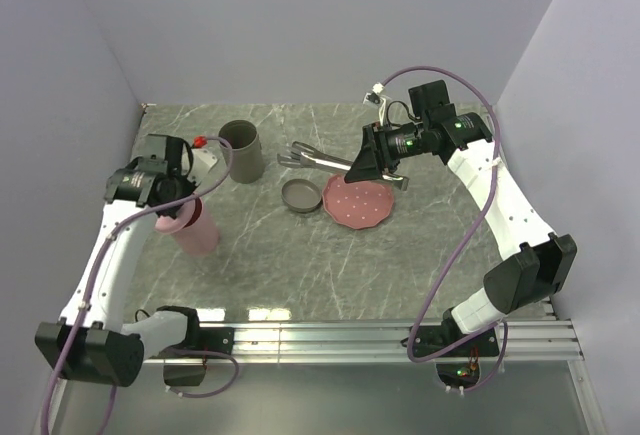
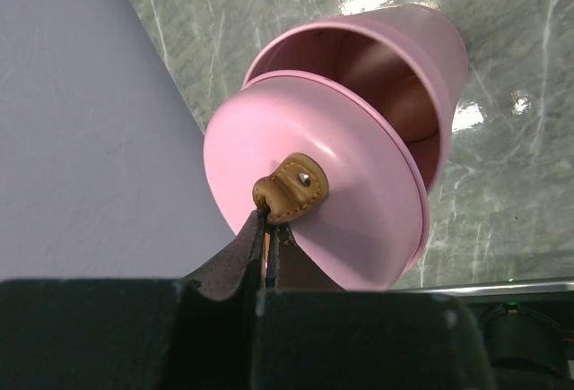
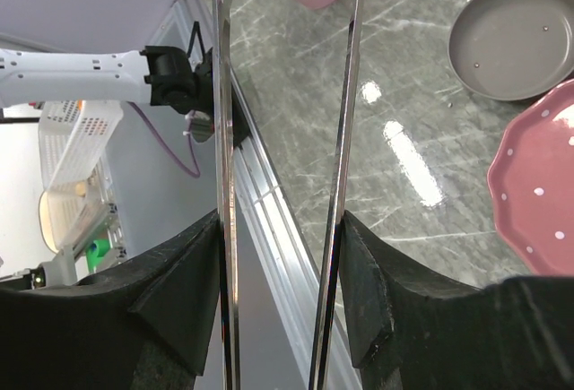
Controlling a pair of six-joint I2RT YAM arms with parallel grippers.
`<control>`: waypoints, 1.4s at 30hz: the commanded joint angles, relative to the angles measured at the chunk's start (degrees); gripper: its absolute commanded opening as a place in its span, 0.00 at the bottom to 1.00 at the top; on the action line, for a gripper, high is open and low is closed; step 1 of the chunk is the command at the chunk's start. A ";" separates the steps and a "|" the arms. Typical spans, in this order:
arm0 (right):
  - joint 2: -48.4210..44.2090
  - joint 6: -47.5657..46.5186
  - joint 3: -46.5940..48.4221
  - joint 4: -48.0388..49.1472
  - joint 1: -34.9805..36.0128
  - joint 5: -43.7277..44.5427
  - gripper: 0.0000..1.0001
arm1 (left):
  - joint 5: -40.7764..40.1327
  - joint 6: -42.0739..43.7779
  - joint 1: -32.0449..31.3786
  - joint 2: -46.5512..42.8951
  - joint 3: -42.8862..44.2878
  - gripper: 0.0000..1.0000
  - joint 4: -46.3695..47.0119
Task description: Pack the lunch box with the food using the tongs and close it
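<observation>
Grey marble counter (image 1: 300,265). Pink lunch box (image 1: 198,230) stood at left of the top view, with its pink lid (image 2: 305,211) tilted against the open mouth. Pink dotted plate (image 1: 358,202) sat at centre, grey cup (image 1: 242,150) to its upper left, grey dish (image 1: 301,195) just beside the plate's left edge. Tongs (image 1: 315,158) lay upper centre, both arms squeezed between the right tool (image 3: 280,229) fingers. Left tool (image 2: 266,220) was pressed together, pinching the lid's leather tab (image 2: 291,188).
</observation>
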 commanded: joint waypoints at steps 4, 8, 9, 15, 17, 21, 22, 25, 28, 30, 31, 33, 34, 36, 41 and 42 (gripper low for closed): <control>-1.09 -1.36 2.44 -0.05 -0.24 0.48 0.57 | -9.96 -6.59 -6.27 3.42 -0.91 0.00 2.95; -1.08 -1.88 2.79 -0.75 -0.50 0.31 0.57 | -12.42 -8.00 -8.91 5.53 -1.00 0.00 3.48; -1.09 -1.97 2.96 -0.84 -0.68 0.22 0.57 | -13.30 -8.35 -9.26 5.88 -0.91 0.00 3.48; -1.09 -2.41 3.32 -1.81 -1.20 -0.75 0.57 | -14.36 -10.02 -11.37 8.17 -1.18 0.00 3.22; -1.17 -2.59 3.23 -1.98 -1.38 -0.66 0.57 | -14.27 -10.46 -11.99 8.61 -1.18 0.00 2.69; -1.17 -2.77 3.40 -2.42 -1.47 -1.01 0.56 | -14.10 -10.46 -12.17 8.87 -2.40 0.00 3.04; -1.17 -2.77 3.49 -2.51 -1.56 -1.01 0.56 | -13.92 -10.55 -12.17 8.96 -2.67 0.00 3.04; -1.17 -2.77 3.67 -2.69 -1.73 -1.19 0.56 | -13.40 -11.07 -12.25 9.14 -3.46 0.00 2.78; -1.00 -2.85 3.67 -2.95 -1.73 -1.36 0.56 | -13.04 -11.43 -12.43 9.31 -3.90 0.00 3.04; -1.00 -2.77 3.67 -2.87 -1.73 -1.63 0.56 | -12.96 -11.69 -12.60 9.66 -4.34 0.02 3.04; -0.82 -2.77 3.67 -2.86 -1.82 -1.63 0.56 | -12.78 -11.78 -12.78 9.66 -4.51 0.03 2.95; -0.73 -2.85 3.67 -2.95 -1.82 -1.72 0.56 | -12.34 -12.04 -13.31 9.84 -5.22 0.07 3.13; -0.82 -2.85 3.58 -2.95 -1.91 -1.80 0.56 | -12.25 -12.04 -13.40 10.01 -5.57 0.09 3.13; -0.91 -3.20 3.23 -3.13 -1.91 -1.71 0.56 | -11.81 -12.13 -13.66 10.19 -6.53 0.13 3.48; -1.08 -4.08 2.00 -3.13 -1.91 -1.01 0.56 | -9.44 -12.48 -13.75 10.72 -7.16 0.30 3.22; -0.91 -4.43 1.91 -3.30 -1.91 -0.49 0.56 | -8.40 -12.74 -13.75 10.63 -6.54 0.35 2.78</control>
